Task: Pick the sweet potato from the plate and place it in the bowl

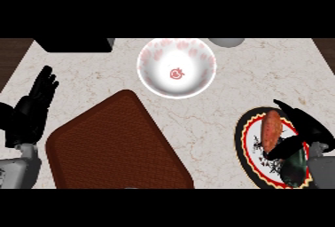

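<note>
A reddish-orange sweet potato point(271, 127) lies lengthwise on a dark plate point(243, 135) with a red and cream rim at the counter's right edge. My right hand point(306, 133) reaches over that plate. Its fingers point(297, 116) stretch along the potato's right side, with a strip of plate showing between, and its thumb point(282, 149) lies across at the potato's near end. The hand is open. A white bowl point(177, 66) with red markings stands at the back centre, with nothing in it. My left hand point(31, 108) rests open at the left edge, fingers up.
A large brown textured mat point(118, 144) lies tilted between the hands, in front of the bowl. A black box-like object point(73, 44) sits at the back left and a grey round object point(226, 42) behind the bowl. Dark sprigs point(271, 165) lie on the plate's near part.
</note>
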Controlling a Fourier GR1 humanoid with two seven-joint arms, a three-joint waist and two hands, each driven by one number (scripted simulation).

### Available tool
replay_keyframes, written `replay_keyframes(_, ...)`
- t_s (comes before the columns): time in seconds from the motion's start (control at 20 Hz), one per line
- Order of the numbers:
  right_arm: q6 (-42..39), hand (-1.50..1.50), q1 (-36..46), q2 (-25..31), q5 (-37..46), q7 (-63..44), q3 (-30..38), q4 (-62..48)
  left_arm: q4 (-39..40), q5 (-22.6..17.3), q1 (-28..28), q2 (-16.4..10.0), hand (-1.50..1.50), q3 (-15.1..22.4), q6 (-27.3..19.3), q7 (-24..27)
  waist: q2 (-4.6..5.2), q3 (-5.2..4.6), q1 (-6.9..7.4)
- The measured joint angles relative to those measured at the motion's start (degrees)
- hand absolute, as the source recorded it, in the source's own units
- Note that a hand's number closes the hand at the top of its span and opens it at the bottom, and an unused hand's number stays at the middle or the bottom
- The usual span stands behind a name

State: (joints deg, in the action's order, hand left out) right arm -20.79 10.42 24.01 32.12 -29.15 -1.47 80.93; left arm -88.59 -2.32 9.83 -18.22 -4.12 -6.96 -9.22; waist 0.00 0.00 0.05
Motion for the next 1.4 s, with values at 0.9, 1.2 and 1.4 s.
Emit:
replay_keyframes(0.9, 3.81, 1.50, 6.38, -3.08, 5.62, 12.21, 2.85, -15.37, 0.48, 2.52, -0.28, 2.37, 0.00, -2.56, 2.79, 1.12, -0.41, -0.75, -0.09)
replay_keyframes(1.2, 8.44, 1.50, 10.47, -7.58, 9.68, 8.61, 1.24, -16.74, -0.61, 2.77, -1.41, 2.74, 0.00, -2.60, 3.62, 1.24, -0.42, -0.71, 0.41)
replay_keyframes(1.4, 11.89, 1.50, 19.96, -17.29, 15.26, -3.78, -4.79, -18.12, -0.36, 2.97, 0.40, 3.46, 0.00, -0.61, 4.73, 1.55, 0.55, -0.47, 4.74)
